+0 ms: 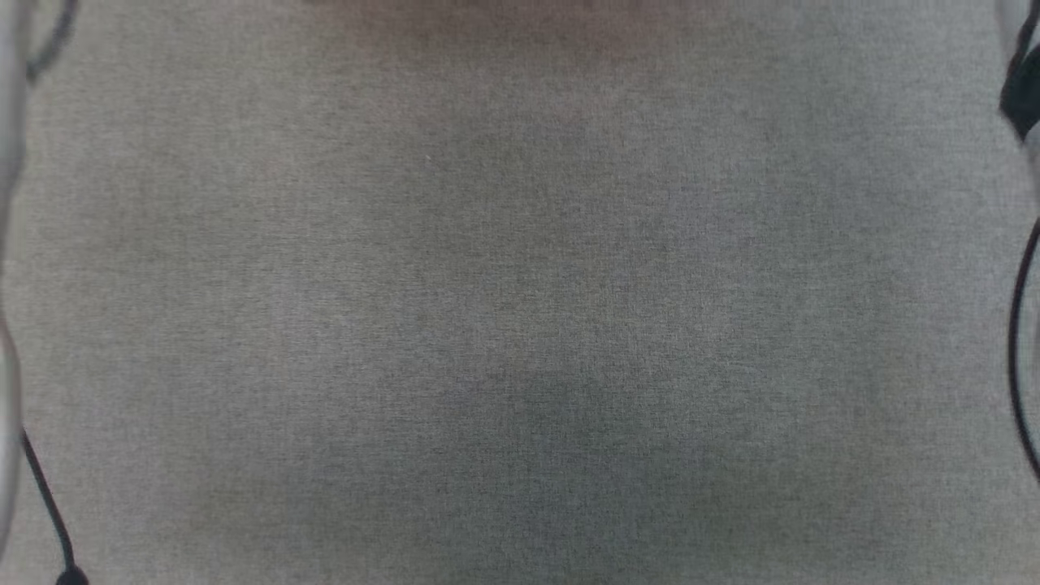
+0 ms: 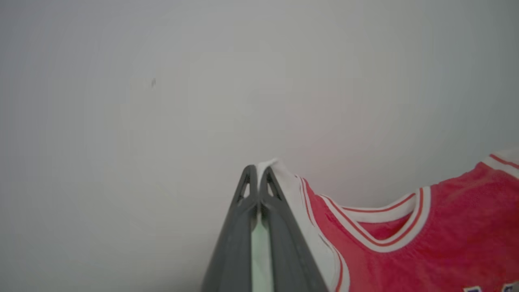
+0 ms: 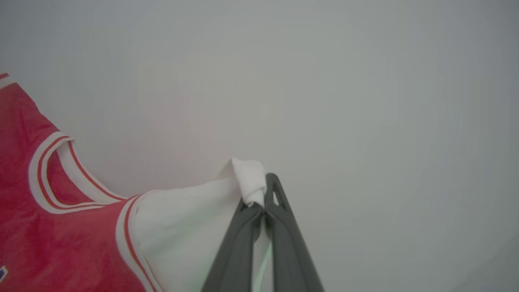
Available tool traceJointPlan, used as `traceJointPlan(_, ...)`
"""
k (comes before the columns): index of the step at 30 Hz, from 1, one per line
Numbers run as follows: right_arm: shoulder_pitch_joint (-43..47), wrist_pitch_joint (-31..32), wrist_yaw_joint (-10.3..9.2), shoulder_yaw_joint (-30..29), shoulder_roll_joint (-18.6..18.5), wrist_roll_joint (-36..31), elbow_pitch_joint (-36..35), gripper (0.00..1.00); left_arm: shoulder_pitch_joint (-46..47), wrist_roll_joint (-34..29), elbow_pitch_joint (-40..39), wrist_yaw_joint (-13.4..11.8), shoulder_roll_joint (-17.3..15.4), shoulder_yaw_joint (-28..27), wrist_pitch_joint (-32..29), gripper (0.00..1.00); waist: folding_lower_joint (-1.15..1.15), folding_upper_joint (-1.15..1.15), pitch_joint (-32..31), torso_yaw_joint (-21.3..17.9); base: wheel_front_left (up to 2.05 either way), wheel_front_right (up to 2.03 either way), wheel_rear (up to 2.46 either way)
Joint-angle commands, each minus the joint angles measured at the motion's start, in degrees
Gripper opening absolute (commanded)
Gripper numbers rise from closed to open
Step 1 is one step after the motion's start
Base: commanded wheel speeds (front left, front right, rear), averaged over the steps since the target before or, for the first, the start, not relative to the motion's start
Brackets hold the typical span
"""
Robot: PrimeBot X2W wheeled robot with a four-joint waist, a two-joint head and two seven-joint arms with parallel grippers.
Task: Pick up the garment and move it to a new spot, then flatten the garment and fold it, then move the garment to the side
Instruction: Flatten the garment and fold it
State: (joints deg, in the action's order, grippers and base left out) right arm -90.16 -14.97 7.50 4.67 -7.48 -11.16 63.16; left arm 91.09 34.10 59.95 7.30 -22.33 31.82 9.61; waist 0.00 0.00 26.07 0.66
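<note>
Jersey, red with white short sleeves, is stretched between the two grippers, one sleeve pinched in each. In the left wrist view the left gripper has its two dark fingers pressed together on the edge of a white sleeve, and a small tuft of white cloth pokes out just past the tips. From there the red body spreads toward that view's lower right, with the red-and-white striped collar sagging in a curve and a scrap of dark, white-edged lettering at the bottom edge.

In the right wrist view the right gripper is clamped on the other white sleeve, and a wad of white fabric is bunched over one fingertip. The jersey runs off toward that view's lower left, its collar near the left edge. Behind it in both wrist views is a plain, pale grey background.

The head view shows a grey woven cloth surface, with thin dark cables at its left edge and right edge.
</note>
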Motion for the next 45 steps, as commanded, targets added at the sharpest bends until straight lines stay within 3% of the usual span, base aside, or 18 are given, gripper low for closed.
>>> traceJointPlan(1, 1.81, -0.24, -0.02, 0.51, 0.15, 1.73, 1.18, 0.00, -2.64, 2.38, 0.40, 0.10, -0.51, 1.37, -3.81, 0.00, 0.00, 0.00, -1.07, 0.55, 0.00, 0.00, 0.00)
traceJointPlan(4, 4.46, -0.25, -0.02, 1.95, 0.13, 5.05, 3.68, 0.00, -6.96, 6.10, -1.31, 0.11, -0.96, 4.76, -10.82, 0.00, 0.00, 0.00, -2.81, 0.91, 0.00, 0.00, 0.00)
traceJointPlan(11, 11.97, 2.47, -0.02, 8.93, 0.95, 13.95, 7.21, 0.00, -17.56, 15.27, -9.46, 0.12, -5.42, 10.05, -25.23, 0.00, 0.00, 0.00, -7.19, 1.32, 0.00, 0.00, 0.00)
traceJointPlan(17, 21.48, 7.53, -0.02, 18.17, -0.09, 23.72, 2.62, 0.00, -28.36, 20.88, -18.80, -0.26, -10.10, 11.83, -33.32, 0.00, 0.00, 0.00, -9.94, 1.20, 0.00, 0.00, 0.00)
traceJointPlan(21, 30.41, 13.85, -0.02, 26.09, -4.66, 32.21, -7.43, 0.00, -36.46, 22.72, -27.77, -2.55, -14.05, 12.94, -37.63, 0.00, 0.00, 0.00, -11.12, 1.00, 0.00, 0.00, 0.00)
traceJointPlan(24, 37.47, 19.38, -0.02, 30.10, -11.07, 39.03, -18.32, 0.00, -43.30, 24.67, -36.39, -5.44, -17.94, 13.23, -39.86, 0.00, 0.00, 0.00, -11.53, 0.77, 0.00, 0.00, 0.00)
traceJointPlan(29, 49.35, 27.97, -0.01, 31.22, -21.32, 45.75, -35.47, 0.00, -53.59, 26.23, -48.60, -10.70, -24.67, 13.66, -41.63, 0.00, 0.00, 0.00, -11.72, 0.30, 0.00, 0.00, 0.00)
traceJointPlan(32, 56.10, 32.46, -0.02, 29.44, -25.48, 47.43, -42.93, 0.00, -58.71, 27.29, -53.19, -13.76, -27.73, 13.75, -41.73, 0.00, 0.00, 0.00, -11.68, 0.23, 0.00, 0.00, 0.00)
traceJointPlan(39, 71.11, 43.55, -0.02, 22.68, -29.79, 49.00, -54.89, 0.00, -67.88, 28.64, -58.55, -19.52, -31.31, 14.50, -40.48, 0.00, 0.00, 0.00, -11.22, 0.53, 0.00, 0.00, 0.00)
traceJointPlan(45, 80.50, 51.34, -0.01, 21.02, -31.51, 51.16, -60.66, 0.00, -73.17, 30.38, -59.20, -23.79, -32.34, 14.61, -39.56, 0.00, 0.00, 0.00, -10.67, 0.55, 0.00, 0.00, 0.00)
